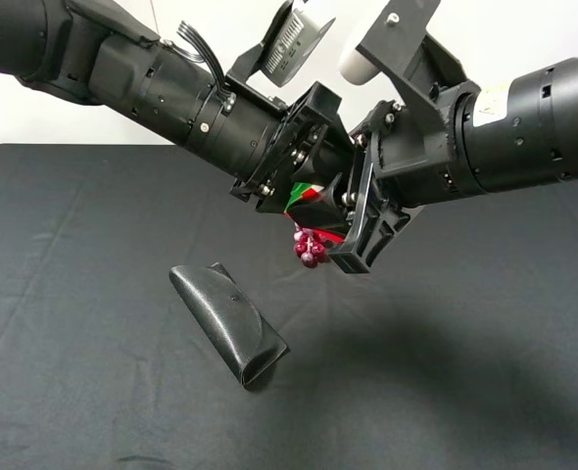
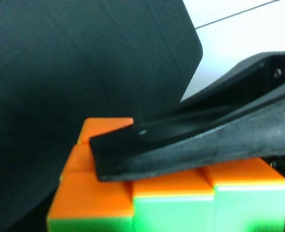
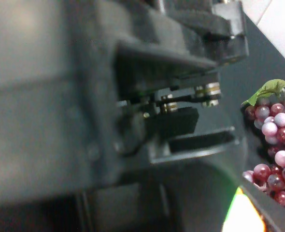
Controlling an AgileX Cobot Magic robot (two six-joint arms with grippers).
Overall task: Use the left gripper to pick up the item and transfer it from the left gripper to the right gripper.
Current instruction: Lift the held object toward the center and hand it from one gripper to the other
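- Clearly the pick-up is done: the cube (image 1: 313, 199) is off the table (image 1: 73, 294), held in the air between the two arms. It is above and apart from the grapes (image 1: 309, 251) and the case (image 1: 228, 323).
- The left gripper (image 1: 291, 188) pinches the cube at its tip. In the left wrist view the cube's orange and green faces fill the lower part of the picture, close against that gripper.
- The right gripper (image 1: 354, 227) is pressed in on the cube from the other side. A black finger (image 2: 181, 145) lies flat across the orange face; I take it for the right one, since it reaches in at a slant.
- So the handover looks to be at its middle, with both grippers on the cube at once. How firm the right grip is cannot be told, because the far contact is hidden.
- Left to do, as I judge it: the left gripper lets go and draws off, leaving the cube with the right one.
- Pose: in the high view the left arm slopes down from the upper left and the right arm comes in from the right. They meet nose to nose over the middle of the table.
- The right wrist view is mostly the blurred body of the left gripper, with the grapes beyond.
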